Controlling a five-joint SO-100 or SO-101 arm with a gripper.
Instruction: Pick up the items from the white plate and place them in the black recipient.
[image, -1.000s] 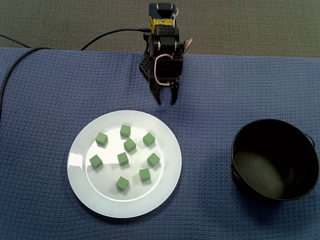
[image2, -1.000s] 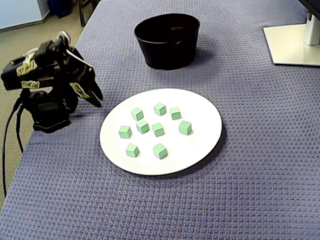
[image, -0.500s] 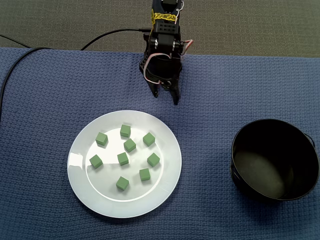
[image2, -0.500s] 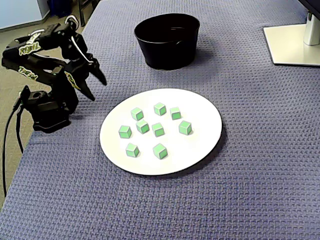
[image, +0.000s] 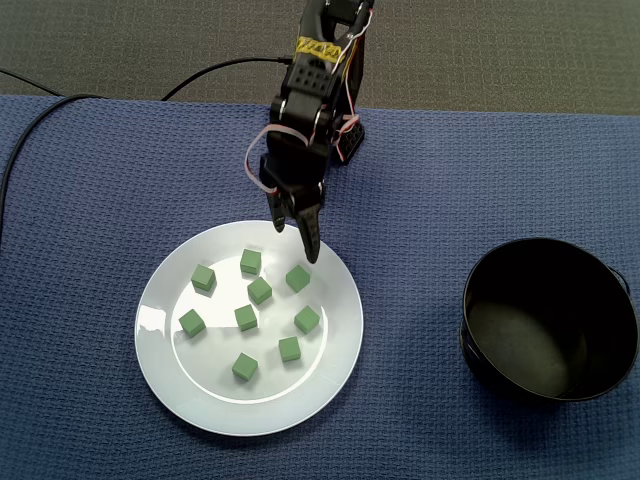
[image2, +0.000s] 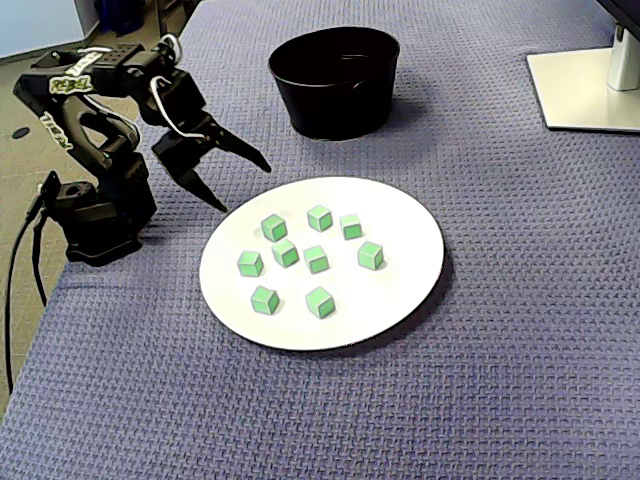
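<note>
Gripper spread wide by the white plate, holding nothing; nine green cubes on it; the arm's yellow label seems illegible.

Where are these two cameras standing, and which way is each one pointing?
A fixed view: high above the table, looking straight down at white plate, green cubes and black bowl; arm enters from top, tool open.
A fixed view: lower, off one table end, looking slantwise toward the black bowl; whole arm at left.
Both share plate, cubes, bowl, tool.

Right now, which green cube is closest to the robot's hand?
The green cube right beside the hand's long fingertip in a fixed view; the rest lie farther away.
</note>
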